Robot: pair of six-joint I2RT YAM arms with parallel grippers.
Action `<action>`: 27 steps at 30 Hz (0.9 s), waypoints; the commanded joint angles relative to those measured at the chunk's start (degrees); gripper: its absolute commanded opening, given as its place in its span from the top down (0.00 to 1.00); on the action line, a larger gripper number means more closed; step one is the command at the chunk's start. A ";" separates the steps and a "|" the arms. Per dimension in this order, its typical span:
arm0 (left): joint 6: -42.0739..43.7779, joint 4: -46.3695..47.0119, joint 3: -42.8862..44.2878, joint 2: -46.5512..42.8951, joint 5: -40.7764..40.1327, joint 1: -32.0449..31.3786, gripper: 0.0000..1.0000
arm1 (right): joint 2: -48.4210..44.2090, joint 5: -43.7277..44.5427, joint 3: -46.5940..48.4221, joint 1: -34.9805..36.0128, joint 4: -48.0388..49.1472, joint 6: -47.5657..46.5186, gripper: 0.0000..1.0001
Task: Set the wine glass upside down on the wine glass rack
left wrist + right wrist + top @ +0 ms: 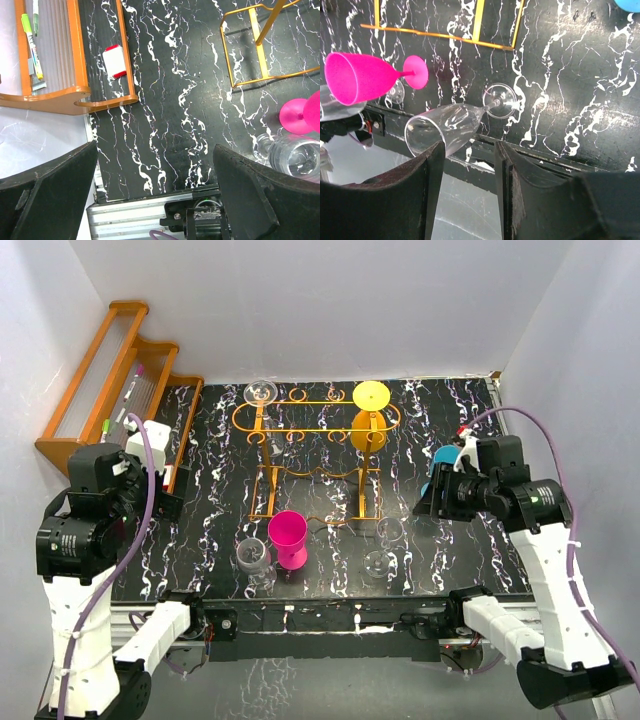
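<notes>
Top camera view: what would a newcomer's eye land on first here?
The hot-pink wine glass standing near the front edge of the black marbled table pops out. Behind it, the orange-gold wire rack spans mid-table, with a yellow glass at its right end.

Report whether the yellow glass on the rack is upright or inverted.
Inverted: the yellow glass hangs in the wine glass rack, foot on top, bowl below.

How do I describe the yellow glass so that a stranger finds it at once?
Find the gold wire rack in the middle of the black table. At its right end hangs the yellow glass, foot upward. It is the only yellow one: the pink glass stands in front of the rack, on the table.
</notes>
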 commanded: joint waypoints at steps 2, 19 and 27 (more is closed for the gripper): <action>-0.14 -0.34 -0.32 -0.17 -0.68 0.86 0.03 | 3.07 6.20 7.04 6.80 -1.70 -0.39 0.53; -0.30 -1.27 -0.30 0.46 1.79 2.86 0.03 | 3.37 6.75 0.91 14.73 -0.71 0.47 0.53; -0.20 -0.62 -0.80 -0.22 1.31 3.14 0.03 | 5.77 9.63 0.77 16.48 0.79 1.08 0.52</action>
